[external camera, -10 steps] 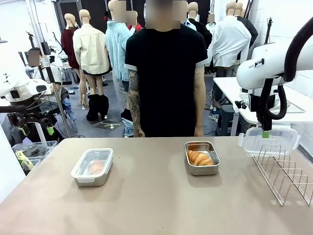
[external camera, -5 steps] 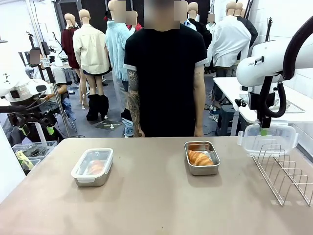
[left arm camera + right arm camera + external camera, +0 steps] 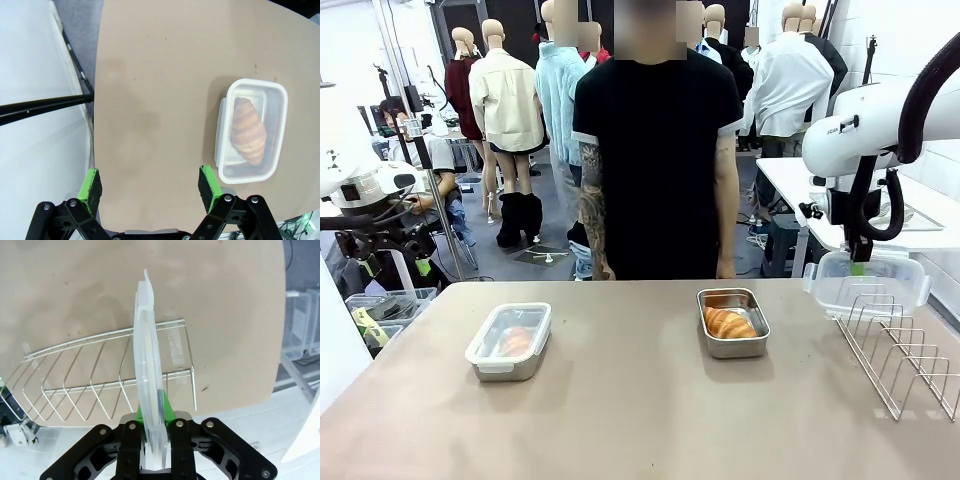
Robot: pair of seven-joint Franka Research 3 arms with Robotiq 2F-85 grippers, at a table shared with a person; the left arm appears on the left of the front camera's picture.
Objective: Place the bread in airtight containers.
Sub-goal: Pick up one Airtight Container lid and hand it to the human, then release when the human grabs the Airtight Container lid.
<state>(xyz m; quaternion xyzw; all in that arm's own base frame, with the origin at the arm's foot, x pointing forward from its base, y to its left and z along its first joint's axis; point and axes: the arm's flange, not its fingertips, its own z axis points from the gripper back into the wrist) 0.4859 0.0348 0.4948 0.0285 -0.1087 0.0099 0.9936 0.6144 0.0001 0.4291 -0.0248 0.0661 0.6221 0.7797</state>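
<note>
tabletop (image 3: 620, 400) tan, plain | tins (image 3: 733, 322) silver steel | bread (image 3: 728, 322) golden-orange, ridged | lid (image 3: 865, 282) clear | rack (image 3: 905, 355) silver wire | right gripper (image 3: 861, 268) black, green pads | person's shirt (image 3: 655, 150) black, white-edged sleeves

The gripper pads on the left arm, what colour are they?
Bright green, on the black fingers of the open left gripper; the left wrist view shows them best.
</note>
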